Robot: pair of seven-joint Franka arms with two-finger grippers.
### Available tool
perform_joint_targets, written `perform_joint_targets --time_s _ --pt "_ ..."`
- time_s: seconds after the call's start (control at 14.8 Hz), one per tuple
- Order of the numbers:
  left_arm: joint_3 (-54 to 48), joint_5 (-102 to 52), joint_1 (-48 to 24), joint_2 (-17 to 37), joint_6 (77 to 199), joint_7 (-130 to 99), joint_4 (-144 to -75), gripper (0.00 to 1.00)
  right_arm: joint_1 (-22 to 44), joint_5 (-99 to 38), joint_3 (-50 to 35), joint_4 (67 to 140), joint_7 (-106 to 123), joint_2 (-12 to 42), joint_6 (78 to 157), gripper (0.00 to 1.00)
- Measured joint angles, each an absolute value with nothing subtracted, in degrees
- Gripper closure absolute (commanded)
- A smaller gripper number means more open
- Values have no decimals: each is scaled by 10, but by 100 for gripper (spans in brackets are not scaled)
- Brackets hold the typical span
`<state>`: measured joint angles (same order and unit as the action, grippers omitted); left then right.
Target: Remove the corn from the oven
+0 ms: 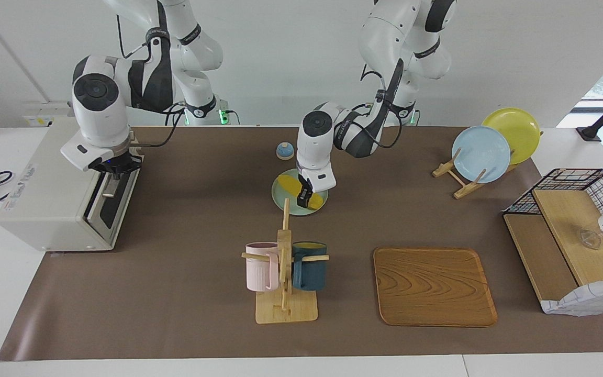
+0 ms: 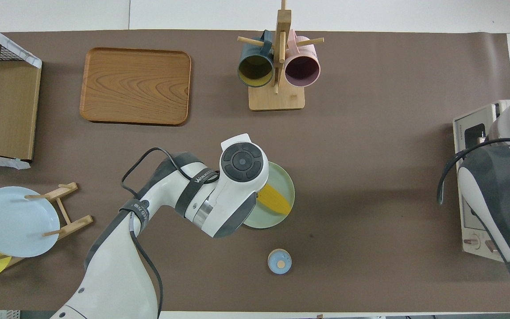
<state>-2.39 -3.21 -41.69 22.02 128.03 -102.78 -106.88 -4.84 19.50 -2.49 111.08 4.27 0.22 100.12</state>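
Observation:
The yellow corn (image 1: pixel 287 184) lies on a pale green plate (image 1: pixel 286 205) in the middle of the table, outside the oven. It also shows in the overhead view (image 2: pixel 275 201) on the plate (image 2: pixel 266 222). My left gripper (image 1: pixel 304 201) is down over the corn and closing on it. The off-white oven (image 1: pixel 45 178) stands at the right arm's end of the table, its dark glass door upright against its front. It also shows in the overhead view (image 2: pixel 469 177). My right gripper (image 1: pixel 113 175) is at the door's top edge, just above the bar handle.
A small blue round knob (image 1: pixel 285 150) sits nearer the robots than the plate. A wooden mug rack (image 1: pixel 285 262) with two mugs and a wooden tray (image 1: pixel 432 285) lie farther out. A plate rack (image 1: pixel 482 154) and a wire shelf (image 1: pixel 568 230) stand toward the left arm's end.

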Motion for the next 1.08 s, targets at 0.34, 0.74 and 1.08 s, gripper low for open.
perform_joint_targets --time_s 0.34,0.74,1.08 --pt "-18 -17 -416 214 1279 -991 -1064 100 -44 111 -33 964 49 -10 846 70" --pt "-8 -10 -321 164 1191 -674 -995 100 -41 5 -33 919 50 -8 828 0" --pt "-7 -46 -216 200 1175 -374 -930 100 -38 6 -35 911 50 -1 835 0"
